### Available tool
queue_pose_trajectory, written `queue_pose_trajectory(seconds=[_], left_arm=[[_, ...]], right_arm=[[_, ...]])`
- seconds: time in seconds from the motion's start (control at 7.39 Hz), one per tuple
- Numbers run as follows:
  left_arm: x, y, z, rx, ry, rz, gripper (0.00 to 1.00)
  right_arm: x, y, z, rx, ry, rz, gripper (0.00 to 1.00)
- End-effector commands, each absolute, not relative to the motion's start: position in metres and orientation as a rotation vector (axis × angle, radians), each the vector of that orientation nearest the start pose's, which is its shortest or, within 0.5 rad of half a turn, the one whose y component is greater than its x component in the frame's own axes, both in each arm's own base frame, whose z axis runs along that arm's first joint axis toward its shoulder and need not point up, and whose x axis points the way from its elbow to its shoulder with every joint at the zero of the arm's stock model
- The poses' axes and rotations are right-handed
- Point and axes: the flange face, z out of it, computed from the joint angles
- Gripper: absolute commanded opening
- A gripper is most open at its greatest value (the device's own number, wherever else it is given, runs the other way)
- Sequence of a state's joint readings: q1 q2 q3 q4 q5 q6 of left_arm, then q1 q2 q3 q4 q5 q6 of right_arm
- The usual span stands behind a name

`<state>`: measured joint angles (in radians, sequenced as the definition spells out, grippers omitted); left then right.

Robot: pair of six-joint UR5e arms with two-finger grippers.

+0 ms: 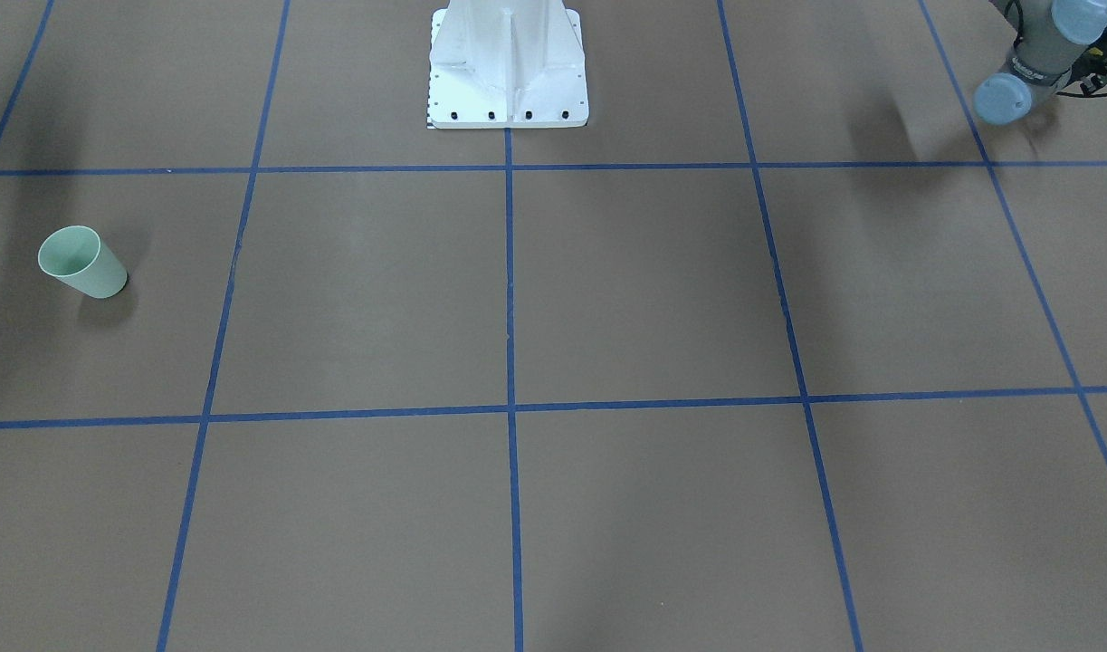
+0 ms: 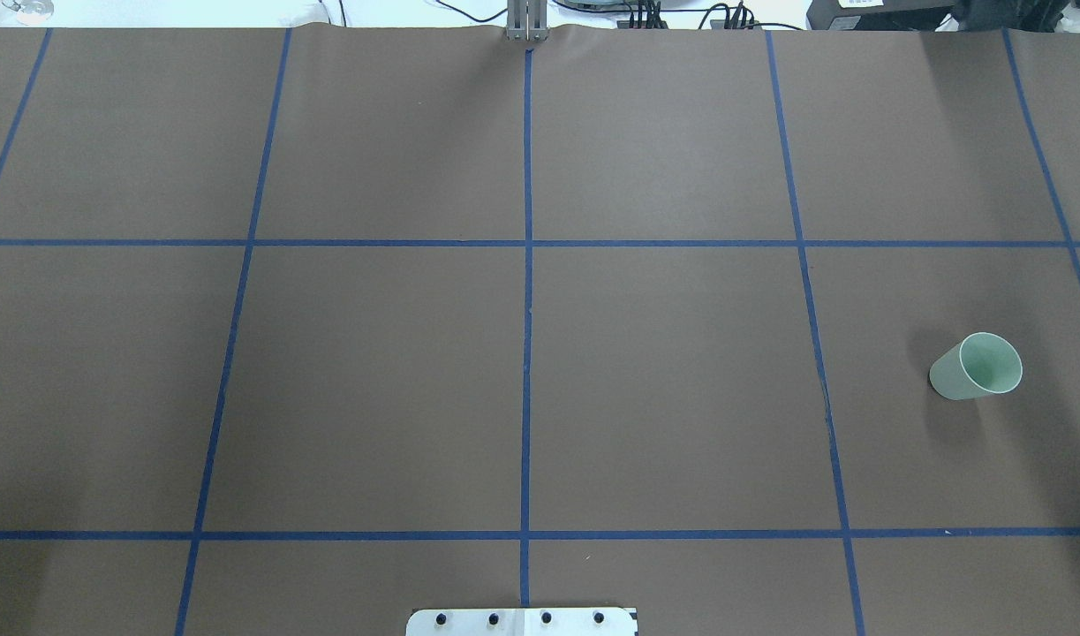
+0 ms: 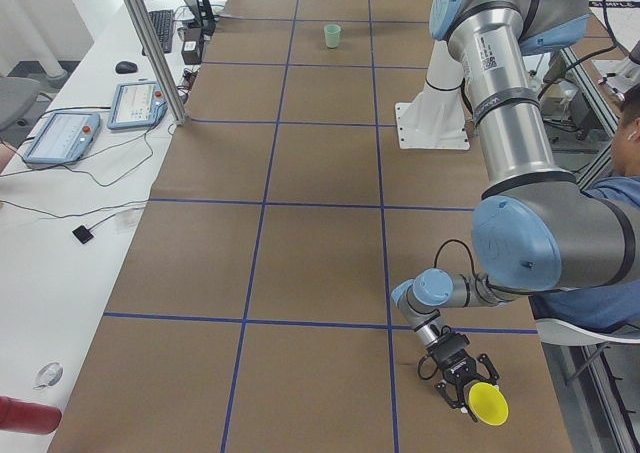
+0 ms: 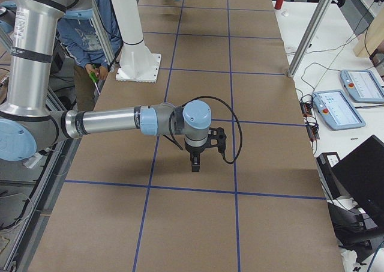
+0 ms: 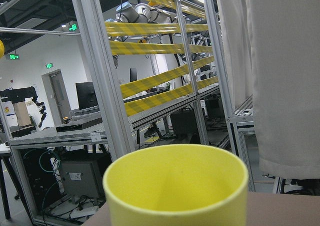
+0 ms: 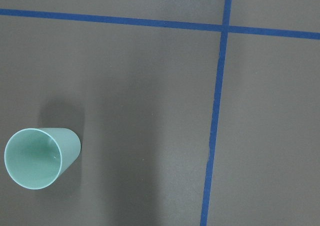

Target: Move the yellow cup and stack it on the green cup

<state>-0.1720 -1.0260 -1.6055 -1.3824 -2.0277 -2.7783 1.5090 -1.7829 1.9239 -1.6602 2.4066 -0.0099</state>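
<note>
The yellow cup [image 3: 488, 405] sits at the tip of the left end effector [image 3: 466, 385], at the near end of the bench [image 3: 300, 263]; it is gripped. Only the left wrist view shows its rim close up. The right end effector [image 4: 194, 164], open and empty, hangs above the bench. Its wrist view looks down on the green cup [image 6: 40, 157], upright at the far end.

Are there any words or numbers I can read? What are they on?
"SIMPLE", as far as it reads: on a white label at the left side view's top right edge.
Lettering on the left arm: too small to read.
The green signs in the left wrist view: blurred.
The yellow cup and the green cup: no writing.
</note>
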Motion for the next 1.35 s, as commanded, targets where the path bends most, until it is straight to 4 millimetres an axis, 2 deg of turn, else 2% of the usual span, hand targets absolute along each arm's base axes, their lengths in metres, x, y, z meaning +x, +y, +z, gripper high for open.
queue_pose_trajectory(seconds=[0.0,0.27,0.41,0.68,0.95,1.08,1.22], left_arm=[[0.138,-0.121,0.816,-0.033,-0.820,-1.371,0.00],[0.143,-0.158,0.782,0.182,-0.661,-1.277,0.00],[0.150,-0.172,0.761,0.198,-0.588,-1.227,0.00],[0.183,-0.201,0.735,0.264,-0.490,-1.118,0.00],[0.230,-0.273,0.684,0.409,-0.325,-1.019,0.00],[0.249,-0.314,0.647,0.456,-0.263,-0.912,0.00],[0.282,-0.362,0.593,0.529,-0.171,-0.848,0.00]], right_arm=[[0.033,-0.408,0.583,0.027,-0.837,-0.089,1.00],[0.032,-0.408,0.588,0.019,-0.836,-0.087,1.00],[0.033,-0.408,0.592,0.011,-0.837,-0.082,1.00],[0.030,-0.408,0.597,-0.009,-0.874,-0.071,1.00],[0.028,-0.407,0.600,-0.017,-0.902,-0.068,1.00],[0.028,-0.409,0.600,-0.014,-0.899,-0.072,1.00],[0.028,-0.417,0.591,0.004,-0.900,-0.078,1.00]])
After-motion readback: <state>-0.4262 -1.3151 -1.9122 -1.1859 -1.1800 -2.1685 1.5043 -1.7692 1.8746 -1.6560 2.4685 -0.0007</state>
